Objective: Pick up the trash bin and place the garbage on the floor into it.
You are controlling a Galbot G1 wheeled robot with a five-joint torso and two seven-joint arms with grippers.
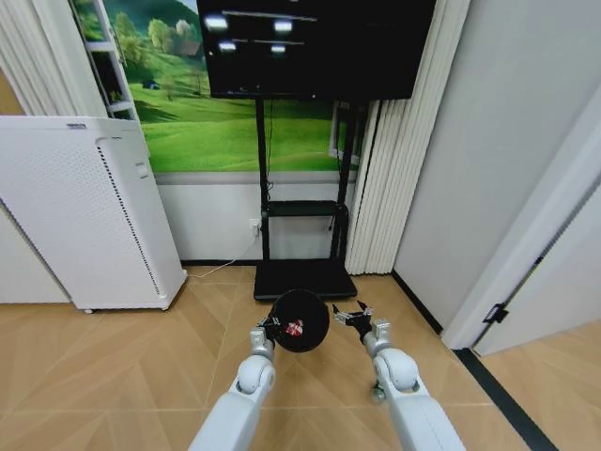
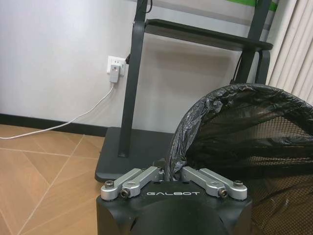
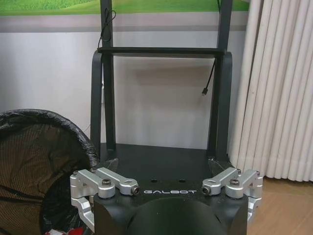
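One small black round mesh trash bin (image 1: pixel 300 319) with a black plastic liner hangs above the wooden floor (image 1: pixel 141 366), its rim clamped by the left gripper (image 2: pixel 172 172). Inside lies a red-and-white crumpled wrapper (image 1: pixel 295 328). The right gripper (image 1: pixel 354 318) hovers just beside the bin, fingers spread and empty.

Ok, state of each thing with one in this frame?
Black round mesh trash bin: lifted, held by its rim, red-and-white wrapper inside.
Left end effector: shut on the bin's rim.
Right end effector: open, empty, beside the bin.
Black television: off.
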